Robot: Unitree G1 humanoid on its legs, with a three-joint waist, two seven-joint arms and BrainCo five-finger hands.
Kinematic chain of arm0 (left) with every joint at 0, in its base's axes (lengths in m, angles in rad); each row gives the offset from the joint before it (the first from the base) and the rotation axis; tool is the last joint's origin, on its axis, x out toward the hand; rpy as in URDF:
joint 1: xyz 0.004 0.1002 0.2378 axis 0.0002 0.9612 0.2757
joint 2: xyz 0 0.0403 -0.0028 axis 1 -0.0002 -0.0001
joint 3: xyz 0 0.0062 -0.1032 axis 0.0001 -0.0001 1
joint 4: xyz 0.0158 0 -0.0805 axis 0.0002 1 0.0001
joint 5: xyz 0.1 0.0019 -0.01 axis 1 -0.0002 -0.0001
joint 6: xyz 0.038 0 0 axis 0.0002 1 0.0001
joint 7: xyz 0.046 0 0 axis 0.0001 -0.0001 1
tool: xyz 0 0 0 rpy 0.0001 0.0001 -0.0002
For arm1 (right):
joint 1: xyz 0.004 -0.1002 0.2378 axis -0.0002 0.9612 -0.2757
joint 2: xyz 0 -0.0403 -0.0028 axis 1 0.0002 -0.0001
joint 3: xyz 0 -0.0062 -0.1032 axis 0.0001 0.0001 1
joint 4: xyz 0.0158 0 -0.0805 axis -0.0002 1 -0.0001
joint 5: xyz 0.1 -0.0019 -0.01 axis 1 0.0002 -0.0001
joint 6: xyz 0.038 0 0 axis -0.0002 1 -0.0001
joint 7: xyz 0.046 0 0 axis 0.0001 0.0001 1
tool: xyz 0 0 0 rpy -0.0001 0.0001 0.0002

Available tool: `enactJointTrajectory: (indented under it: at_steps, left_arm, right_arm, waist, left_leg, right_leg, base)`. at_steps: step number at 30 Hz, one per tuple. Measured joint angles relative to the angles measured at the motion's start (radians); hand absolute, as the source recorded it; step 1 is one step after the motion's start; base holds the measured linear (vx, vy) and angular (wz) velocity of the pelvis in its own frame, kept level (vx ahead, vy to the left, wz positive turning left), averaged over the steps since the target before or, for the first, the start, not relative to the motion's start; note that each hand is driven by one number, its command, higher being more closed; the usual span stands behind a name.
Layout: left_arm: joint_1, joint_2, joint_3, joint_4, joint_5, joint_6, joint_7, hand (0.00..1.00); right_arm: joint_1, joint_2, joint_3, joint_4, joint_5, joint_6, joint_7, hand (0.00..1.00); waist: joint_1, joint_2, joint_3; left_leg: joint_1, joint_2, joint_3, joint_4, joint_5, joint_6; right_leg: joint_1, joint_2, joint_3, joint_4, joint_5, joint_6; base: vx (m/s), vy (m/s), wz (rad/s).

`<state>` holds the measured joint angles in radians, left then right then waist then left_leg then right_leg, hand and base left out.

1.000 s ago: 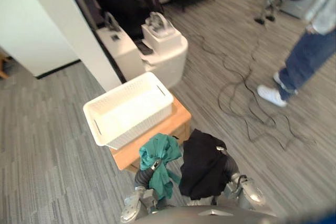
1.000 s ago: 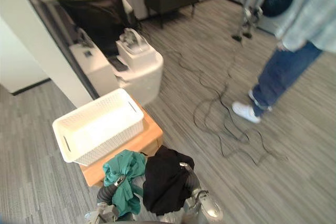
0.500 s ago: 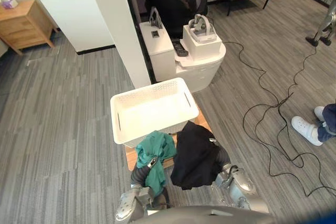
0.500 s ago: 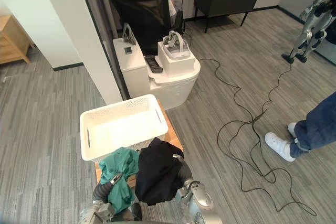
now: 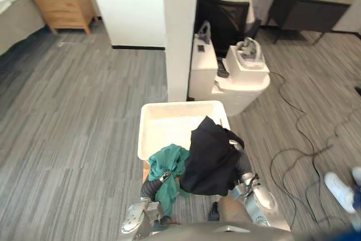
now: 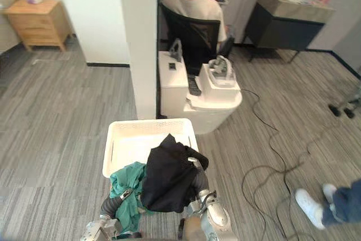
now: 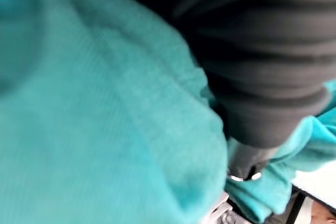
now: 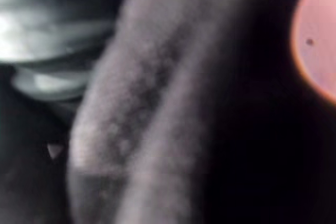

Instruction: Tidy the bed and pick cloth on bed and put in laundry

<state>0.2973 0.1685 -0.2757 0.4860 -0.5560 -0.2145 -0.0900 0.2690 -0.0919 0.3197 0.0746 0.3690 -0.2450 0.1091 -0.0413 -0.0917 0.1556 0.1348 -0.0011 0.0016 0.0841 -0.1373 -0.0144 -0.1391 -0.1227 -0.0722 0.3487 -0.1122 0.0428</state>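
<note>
Teal cloth: draped over your left hand, at the white basket's near edge.
Black cloth: covers your right hand, above the basket's near right corner.
Fingers: both hands are closed on the cloths.

Teal cloth: bunched, hanging at the near edge of the basket. Black cloth: larger, draped in a heap, touching the teal one, overlapping the basket's near right part. Basket: white, perforated, rectangular, upright, bare bottom showing.

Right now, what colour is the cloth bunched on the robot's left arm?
Teal green; the cloth shows best in the left eye view.
</note>
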Motion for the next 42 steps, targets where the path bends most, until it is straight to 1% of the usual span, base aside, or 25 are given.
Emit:
enactJointTrajectory:
  at_steps: [1,3,4,6,8,10,13,15,16,17,18,20,22,25,29,32,33,35,36,37,38,39,40,41,42]
  left_arm:
    - [0.004,-0.018,-0.009,-0.001,0.002,0.000,-0.011,1.00]
    - [0.021,-0.039,-0.010,-0.002,0.002,0.000,-0.020,1.00]
    - [0.033,-0.041,-0.011,-0.002,0.002,0.000,-0.027,1.00]
    - [0.049,-0.041,-0.010,-0.002,0.011,0.000,-0.038,1.00]
    - [0.059,-0.037,-0.008,-0.002,0.038,0.000,-0.047,1.00]
    - [0.059,-0.026,-0.009,-0.002,0.038,0.001,-0.058,1.00]
    - [0.046,-0.004,-0.010,-0.002,0.037,0.007,-0.064,1.00]
    - [0.039,0.002,-0.006,-0.002,0.037,0.011,-0.063,1.00]
    - [0.038,0.003,-0.004,-0.001,0.036,0.013,-0.063,1.00]
    - [0.034,0.002,-0.004,-0.001,0.036,0.014,-0.063,1.00]
    - [0.033,0.001,-0.003,-0.001,0.036,0.015,-0.063,1.00]
    - [0.032,-0.003,-0.012,0.009,0.036,0.017,-0.063,1.00]
    - [0.030,-0.003,-0.029,0.011,0.037,0.027,-0.062,1.00]
    - [0.036,-0.006,-0.037,0.013,0.050,0.034,-0.062,1.00]
    - [0.038,0.000,-0.036,0.013,0.077,0.037,-0.062,1.00]
    - [0.026,0.009,-0.036,0.013,0.079,0.044,-0.063,1.00]
    - [0.006,0.011,-0.034,0.013,0.079,0.050,-0.062,1.00]
    - [-0.033,0.022,-0.029,0.012,0.076,0.051,-0.063,1.00]
    - [-0.064,0.030,-0.027,0.011,0.076,0.051,-0.063,1.00]
    - [-0.103,0.040,-0.025,0.010,0.073,0.050,-0.062,1.00]
    - [-0.155,0.043,-0.015,0.009,0.068,0.047,-0.058,1.00]
    - [-0.163,0.042,-0.013,0.009,0.066,0.044,-0.056,1.00]
    - [-0.181,0.040,-0.001,0.007,0.066,0.031,-0.055,1.00]
    - [-0.201,0.041,0.005,0.006,0.065,0.017,-0.053,1.00]
    - [-0.205,0.041,0.005,0.006,0.065,0.013,-0.051,1.00]
  right_arm:
    - [-0.004,-0.012,-0.011,-0.007,0.000,0.000,-0.009,1.00]
    - [-0.022,-0.013,-0.016,-0.009,-0.001,0.002,-0.031,1.00]
    - [-0.038,-0.012,-0.016,-0.010,-0.003,0.002,-0.052,1.00]
    - [-0.047,-0.011,-0.020,-0.032,-0.014,0.002,-0.075,1.00]
    - [-0.065,-0.015,-0.034,-0.075,-0.042,0.002,-0.077,1.00]
    - [-0.123,-0.037,-0.043,-0.112,-0.068,0.002,-0.076,1.00]
    - [-0.203,-0.058,-0.046,-0.152,-0.101,0.021,-0.075,1.00]
    - [-0.278,-0.096,-0.046,-0.174,-0.112,0.043,-0.074,1.00]
    - [-0.323,-0.120,-0.047,-0.178,-0.119,0.062,-0.074,1.00]
    - [-0.375,-0.141,-0.048,-0.176,-0.120,0.093,-0.075,1.00]
    - [-0.393,-0.148,-0.048,-0.175,-0.120,0.105,-0.075,1.00]
    - [-0.473,-0.169,-0.055,-0.173,-0.120,0.177,-0.075,1.00]
    - [-0.493,-0.173,-0.064,-0.167,-0.120,0.215,-0.078,1.00]
    - [-0.523,-0.169,-0.060,-0.112,-0.127,0.251,-0.086,1.00]
    - [-0.549,-0.156,-0.020,0.041,-0.166,0.268,-0.120,1.00]
    - [-0.550,-0.137,0.012,0.157,-0.208,0.268,-0.166,1.00]
    - [-0.558,-0.130,0.017,0.188,-0.231,0.268,-0.187,1.00]
    - [-0.639,-0.114,0.024,0.259,-0.312,0.261,-0.256,1.00]
    - [-0.694,-0.114,0.019,0.290,-0.349,0.251,-0.291,1.00]
    - [-0.763,-0.114,-0.001,0.332,-0.392,0.238,-0.331,1.00]
    - [-0.839,-0.114,-0.035,0.380,-0.445,0.225,-0.371,0.00]
    - [-0.851,-0.114,-0.041,0.387,-0.456,0.222,-0.377,0.00]
    - [-0.880,-0.116,-0.053,0.405,-0.479,0.212,-0.395,0.00]
    - [-0.906,-0.121,-0.069,0.426,-0.492,0.192,-0.404,0.00]
    - [-0.908,-0.123,-0.074,0.428,-0.492,0.186,-0.405,0.00]
  waist:
    - [0.003,0.037,-0.007]
    - [0.004,0.069,-0.016]
    - [0.005,0.077,-0.020]
    - [0.008,0.072,-0.023]
    - [0.020,0.062,-0.031]
    - [0.028,0.050,-0.038]
    - [0.028,0.047,-0.041]
    - [0.031,0.050,-0.046]
    - [0.034,0.052,-0.047]
    - [0.036,0.055,-0.049]
    - [0.037,0.056,-0.050]
    - [0.049,0.065,-0.057]
    - [0.060,0.072,-0.061]
    - [0.064,0.080,-0.066]
    - [0.067,0.081,-0.066]
    - [0.087,0.089,-0.060]
    - [0.090,0.096,-0.047]
    - [0.089,0.104,-0.017]
    - [0.087,0.107,0.014]
    - [0.088,0.109,0.064]
    - [0.089,0.115,0.130]
    - [0.090,0.115,0.140]
    - [0.090,0.116,0.167]
    - [0.090,0.119,0.192]
    - [0.091,0.121,0.197]
  left_leg:
    - [0.004,0.018,0.038,-0.011,-0.001,-0.004]
    - [0.013,0.040,0.073,-0.037,0.004,-0.018]
    - [0.026,0.048,0.098,-0.054,0.012,-0.031]
    - [0.048,0.059,0.126,-0.069,0.012,-0.031]
    - [0.055,0.065,0.136,-0.084,0.012,-0.032]
    - [0.052,0.064,0.155,-0.088,0.012,-0.032]
    - [0.054,0.058,0.156,-0.092,0.012,-0.032]
    - [0.052,0.056,0.157,-0.100,0.014,-0.029]
    - [0.050,0.054,0.157,-0.101,0.015,-0.027]
    - [0.047,0.054,0.156,-0.100,0.016,-0.025]
    - [0.046,0.054,0.155,-0.100,0.016,-0.025]
    - [0.039,0.055,0.153,-0.098,0.020,-0.019]
    - [0.039,0.055,0.150,-0.098,0.020,-0.019]
    - [0.034,0.055,0.142,-0.101,0.028,-0.020]
    - [0.030,0.055,0.127,-0.116,0.043,-0.023]
    - [0.019,0.054,0.123,-0.123,0.053,-0.027]
    - [0.012,0.054,0.121,-0.126,0.056,-0.025]
    - [-0.055,0.049,0.120,-0.112,0.062,-0.022]
    - [-0.085,0.044,0.119,-0.113,0.070,-0.025]
    - [-0.111,0.039,0.119,-0.117,0.086,-0.021]
    - [-0.134,0.035,0.120,-0.117,0.098,-0.017]
    - [-0.139,0.035,0.120,-0.116,0.099,-0.015]
    - [-0.154,0.034,0.120,-0.115,0.102,-0.011]
    - [-0.179,0.033,0.120,-0.113,0.111,-0.016]
    - [-0.185,0.032,0.119,-0.113,0.113,-0.014]
  right_leg:
    - [0.023,0.009,-0.027,-0.030,-0.001,-0.001]
    - [0.049,0.024,-0.051,-0.071,-0.001,-0.002]
    - [0.071,0.032,-0.054,-0.094,0.001,-0.004]
    - [0.101,0.046,-0.054,-0.127,0.004,-0.008]
    - [0.118,0.058,-0.050,-0.170,0.022,-0.008]
    - [0.127,0.065,-0.032,-0.222,0.056,-0.001]
    - [0.151,0.065,-0.025,-0.276,0.084,0.003]
    - [0.158,0.066,-0.021,-0.303,0.103,0.001]
    - [0.164,0.065,-0.021,-0.317,0.112,0.001]
    - [0.169,0.065,-0.021,-0.332,0.122,0.003]
    - [0.171,0.066,-0.021,-0.337,0.125,0.000]
    - [0.176,0.068,-0.022,-0.356,0.138,-0.002]
    - [0.184,0.069,-0.024,-0.369,0.142,-0.002]
    - [0.184,0.069,-0.032,-0.375,0.145,-0.001]
    - [0.185,0.069,-0.051,-0.386,0.153,-0.004]
    - [0.182,0.069,-0.055,-0.406,0.167,-0.004]
    - [0.175,0.068,-0.055,-0.406,0.169,-0.005]
    - [0.103,0.059,-0.054,-0.374,0.172,-0.007]
    - [0.066,0.053,-0.054,-0.355,0.172,-0.007]
    - [0.031,0.046,-0.052,-0.335,0.174,-0.006]
    - [0.007,0.041,-0.053,-0.329,0.187,-0.008]
    - [0.003,0.040,-0.053,-0.329,0.189,-0.008]
    - [-0.012,0.038,-0.054,-0.328,0.193,-0.007]
    - [-0.035,0.036,-0.054,-0.326,0.199,-0.006]
    - [-0.039,0.036,-0.054,-0.326,0.200,-0.006]
  base:
    - [0.26,-0.051,0.41]
    - [0.25,-0.033,0.31]
    - [0.19,-0.032,0.12]
    - [0.13,-0.015,-0.05]
    - [0.08,0.013,-0.14]
    - [0.01,0.052,-0.27]
    - [-0.02,0.046,-0.07]
    - [-0.04,0.023,0.01]
    - [-0.05,0.007,0.04]
    - [-0.06,0.001,0.05]
    - [-0.04,-0.004,0.05]
    - [-0.03,-0.013,0.04]
    - [-0.02,-0.014,0.05]
    - [-0.03,-0.014,0.07]
    - [-0.03,-0.015,0.11]
    - [-0.03,-0.015,0.04]
    - [-0.07,-0.018,0.03]
    - [-0.11,-0.022,0.00]
    - [-0.15,-0.024,0.01]
    - [-0.20,-0.034,0.07]
    - [-0.17,-0.030,0.07]
    - [-0.12,-0.023,0.08]
    - [-0.05,-0.007,0.05]
    - [-0.02,0.002,0.06]
    - [0.01,0.009,0.03]
